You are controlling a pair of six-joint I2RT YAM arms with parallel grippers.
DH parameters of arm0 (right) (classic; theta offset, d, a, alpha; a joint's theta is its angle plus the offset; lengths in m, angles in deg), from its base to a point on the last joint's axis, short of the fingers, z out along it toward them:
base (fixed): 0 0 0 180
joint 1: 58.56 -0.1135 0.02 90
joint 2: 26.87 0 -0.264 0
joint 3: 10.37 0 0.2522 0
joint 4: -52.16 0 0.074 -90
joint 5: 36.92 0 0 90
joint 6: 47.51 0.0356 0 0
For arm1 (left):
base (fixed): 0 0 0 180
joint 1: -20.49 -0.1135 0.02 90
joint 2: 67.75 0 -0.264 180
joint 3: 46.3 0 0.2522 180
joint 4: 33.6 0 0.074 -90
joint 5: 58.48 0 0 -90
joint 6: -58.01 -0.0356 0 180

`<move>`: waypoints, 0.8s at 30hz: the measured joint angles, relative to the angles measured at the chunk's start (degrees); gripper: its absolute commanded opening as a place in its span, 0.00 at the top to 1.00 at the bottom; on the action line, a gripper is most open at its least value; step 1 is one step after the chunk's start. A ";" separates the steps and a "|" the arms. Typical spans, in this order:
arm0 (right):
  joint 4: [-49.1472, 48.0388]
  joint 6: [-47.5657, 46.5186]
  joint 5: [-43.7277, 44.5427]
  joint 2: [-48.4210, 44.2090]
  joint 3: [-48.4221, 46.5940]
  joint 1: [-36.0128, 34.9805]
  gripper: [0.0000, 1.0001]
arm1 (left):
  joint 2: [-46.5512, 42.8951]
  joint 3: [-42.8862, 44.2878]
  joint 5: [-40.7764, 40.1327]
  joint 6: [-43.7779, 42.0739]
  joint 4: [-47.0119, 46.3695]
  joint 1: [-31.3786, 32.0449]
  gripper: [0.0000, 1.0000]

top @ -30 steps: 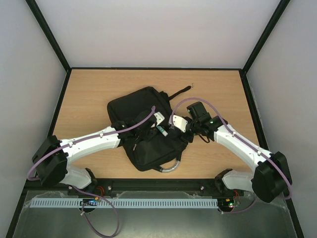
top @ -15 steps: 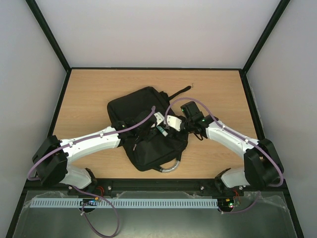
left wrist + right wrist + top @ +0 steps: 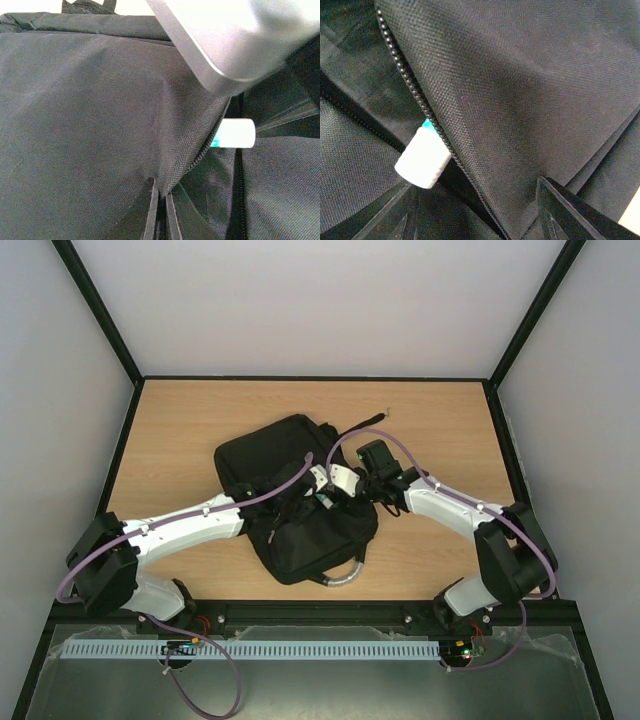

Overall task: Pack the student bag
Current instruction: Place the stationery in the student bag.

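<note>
The student bag [image 3: 270, 455], black fabric, lies in the middle of the table with its zipper [image 3: 415, 90] open. A white tube with a teal band [image 3: 325, 502] pokes out of the opening; its end [image 3: 422, 159] shows under the zipper edge, also as the white cylinder [image 3: 235, 133]. My left gripper [image 3: 161, 200] is shut, pinching the bag's flap [image 3: 175, 150] beside the zipper. My right gripper [image 3: 475, 215] is open right over the opening. Its fingers [image 3: 572, 210] straddle the flap edge and the tube's end, gripping nothing.
The bag's grey loop handle [image 3: 340, 578] points to the near edge and a black strap [image 3: 362, 426] trails to the far right. Both arms meet over the bag's right half. Bare wooden table [image 3: 180, 420] surrounds the bag, bounded by a black frame.
My right arm has swung left, bringing its gripper from beside the bag to over the opening near the tube. The left gripper has kept its pinch on the flap.
</note>
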 measured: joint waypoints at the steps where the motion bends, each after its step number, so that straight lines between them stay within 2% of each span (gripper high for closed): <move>1: -0.44 0.46 -0.04 0.31 -0.15 0.00 0.37 | 0.00 0.00 -0.09 0.15 0.00 -0.13 0.98; 14: -7.91 10.56 2.38 2.54 -0.31 -1.05 0.38 | 0.00 0.13 -1.84 2.69 -0.31 -1.62 0.97; 24: -10.73 14.67 4.37 3.34 -0.31 -2.10 0.39 | 0.02 0.31 -3.10 4.11 -0.24 -1.99 0.98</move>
